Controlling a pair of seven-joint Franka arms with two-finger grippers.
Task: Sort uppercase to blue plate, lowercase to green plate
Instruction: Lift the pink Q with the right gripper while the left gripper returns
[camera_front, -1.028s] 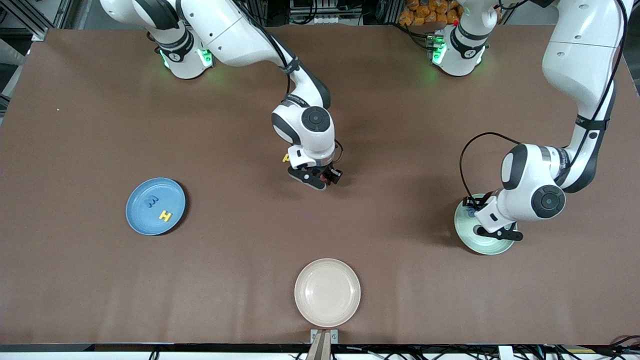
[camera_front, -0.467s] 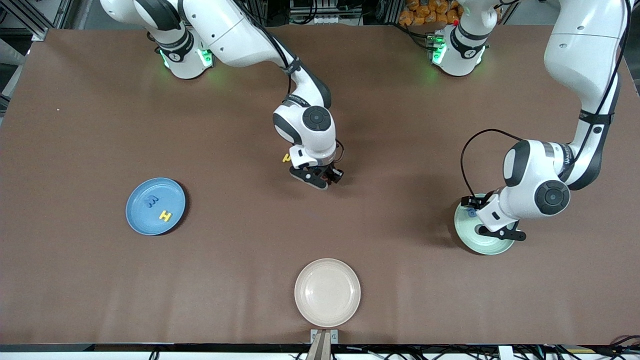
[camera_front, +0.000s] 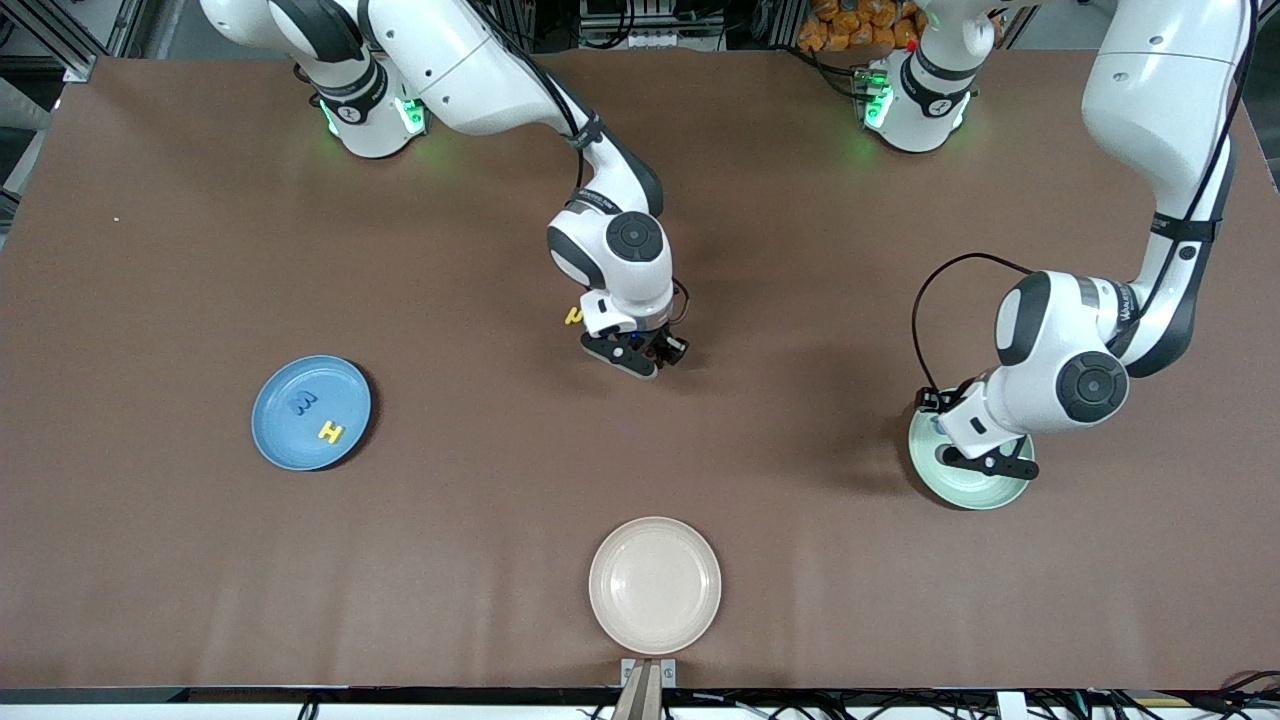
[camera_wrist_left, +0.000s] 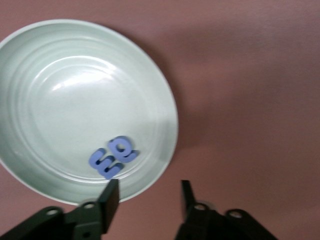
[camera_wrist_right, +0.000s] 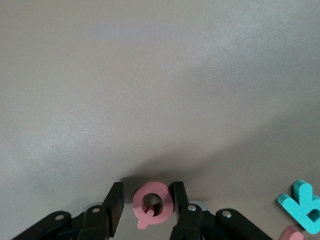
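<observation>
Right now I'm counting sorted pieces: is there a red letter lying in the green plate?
No: the left wrist view shows the green plate holding only two blue lowercase letters.

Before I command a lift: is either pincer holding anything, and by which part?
The right pincer brackets the red Q across its ring; contact is unclear. The left pincer is open and empty over the green plate.

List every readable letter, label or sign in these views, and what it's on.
"H": yellow letter on blue plate.
"M" or "W", sideways: blue letter, same plate.
"Q": pink letter at right hand.
Unreadable: teal letter, cut off.
Unclear: blue pair in green plate.
Too small: arm label.
</observation>
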